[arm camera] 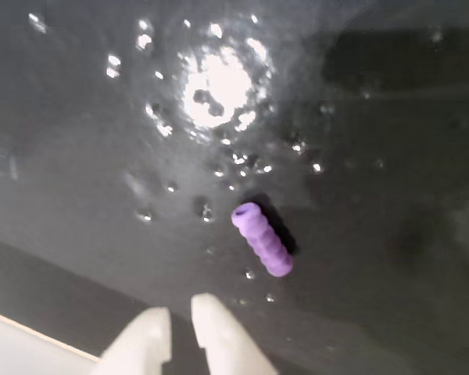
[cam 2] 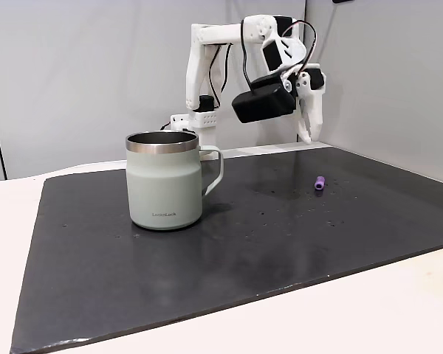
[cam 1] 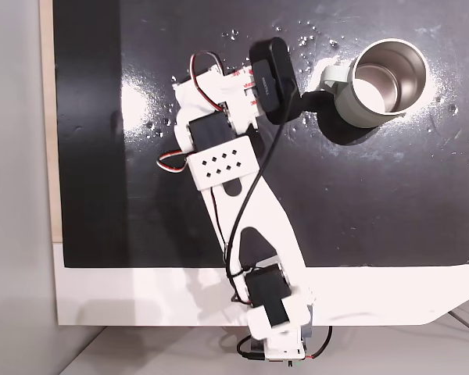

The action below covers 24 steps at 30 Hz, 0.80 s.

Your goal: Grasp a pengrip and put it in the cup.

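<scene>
Purple pengrip (arm camera: 262,239) lying loose | claw (arm camera: 181,324) tips nearly together, above mat (arm camera: 102,141)

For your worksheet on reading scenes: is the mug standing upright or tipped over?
Upright. In a fixed view the mug stands on its base on the black mat, rim level, handle to the side; from above, its open mouth faces the camera.

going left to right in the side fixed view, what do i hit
cup → gripper → pengrip
</scene>
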Tool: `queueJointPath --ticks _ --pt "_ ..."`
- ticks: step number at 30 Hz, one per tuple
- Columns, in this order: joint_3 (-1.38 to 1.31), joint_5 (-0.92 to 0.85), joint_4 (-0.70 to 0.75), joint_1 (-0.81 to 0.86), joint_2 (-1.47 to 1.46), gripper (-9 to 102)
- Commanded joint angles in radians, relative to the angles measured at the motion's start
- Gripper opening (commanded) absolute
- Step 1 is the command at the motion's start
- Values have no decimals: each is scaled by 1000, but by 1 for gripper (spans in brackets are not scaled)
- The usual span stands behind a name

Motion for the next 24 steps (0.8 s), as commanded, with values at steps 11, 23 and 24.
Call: queueJointPath --ticks 11,23,24 --pt "-365 -3 170 -58 -302 10" --pt "-592 -29 305 -84 -528 12" --pt "-598 -35 314 -91 -535 12"
